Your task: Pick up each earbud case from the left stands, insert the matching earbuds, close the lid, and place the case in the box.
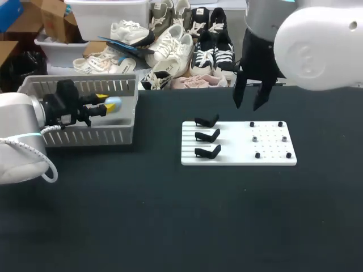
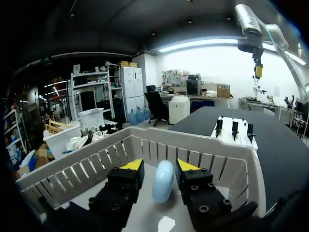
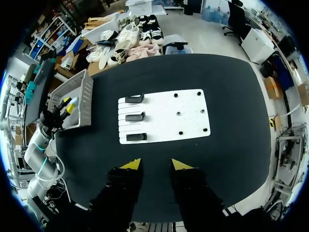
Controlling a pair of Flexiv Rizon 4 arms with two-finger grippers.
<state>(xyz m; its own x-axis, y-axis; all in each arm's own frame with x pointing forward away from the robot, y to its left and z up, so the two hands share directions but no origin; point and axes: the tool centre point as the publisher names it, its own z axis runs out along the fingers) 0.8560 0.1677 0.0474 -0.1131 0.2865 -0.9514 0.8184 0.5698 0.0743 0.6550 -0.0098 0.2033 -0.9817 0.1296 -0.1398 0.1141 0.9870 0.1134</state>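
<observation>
A pale blue earbud case (image 2: 162, 181) sits upright between the fingers of my left gripper (image 2: 160, 166), inside the grey slatted basket (image 2: 193, 154). A narrow gap shows beside the case, so the gripper is open. From the head view the case (image 1: 114, 104) shows at the tips of the left gripper (image 1: 104, 103) over the basket (image 1: 91, 136). Three black stands (image 1: 207, 136) on the white board (image 1: 238, 144) hold nothing. My right gripper (image 3: 154, 164) hangs open high above the board (image 3: 164, 116), nothing between its fingers.
The board's right half carries several small black pegs (image 1: 280, 124). The basket stands at the table's back left corner. Dark tabletop (image 1: 170, 215) stretches in front of the board and basket.
</observation>
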